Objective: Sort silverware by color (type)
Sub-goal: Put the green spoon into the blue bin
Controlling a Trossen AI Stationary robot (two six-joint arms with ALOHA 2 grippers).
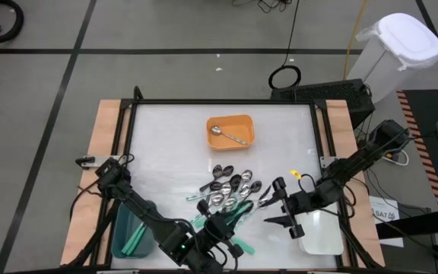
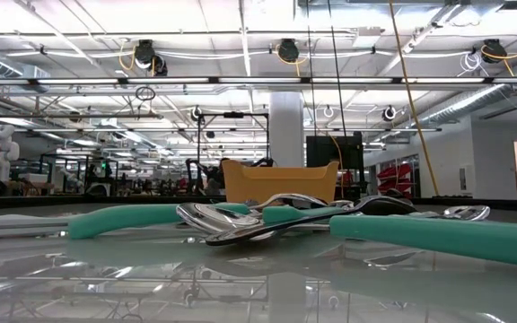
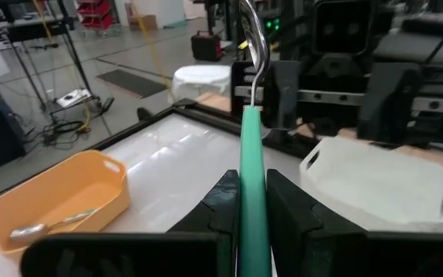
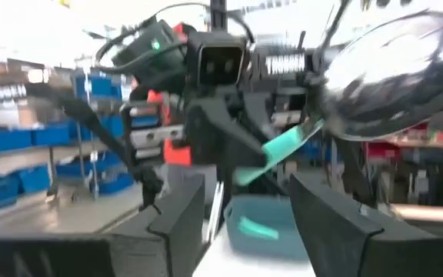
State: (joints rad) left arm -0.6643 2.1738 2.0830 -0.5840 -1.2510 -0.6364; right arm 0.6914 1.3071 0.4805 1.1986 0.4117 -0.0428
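Right now my left tool [image 3: 251, 223] pinches a teal-handled spoon [image 3: 251, 154] at lower centre, its bowl pointing toward my right tool [image 1: 278, 204], which gapes empty.

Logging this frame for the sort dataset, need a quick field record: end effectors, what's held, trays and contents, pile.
left end effector: shut on teal-handled spoon, near table's front edge, over the spoon pile
right end effector: open, holding nothing, between pile and white tray
orange tray: far side of table, one silver spoon inside
teal tray: front left, teal-handled pieces inside
white tray: front right, empty
spoon pile: table centre, black, silver and teal-handled mixed
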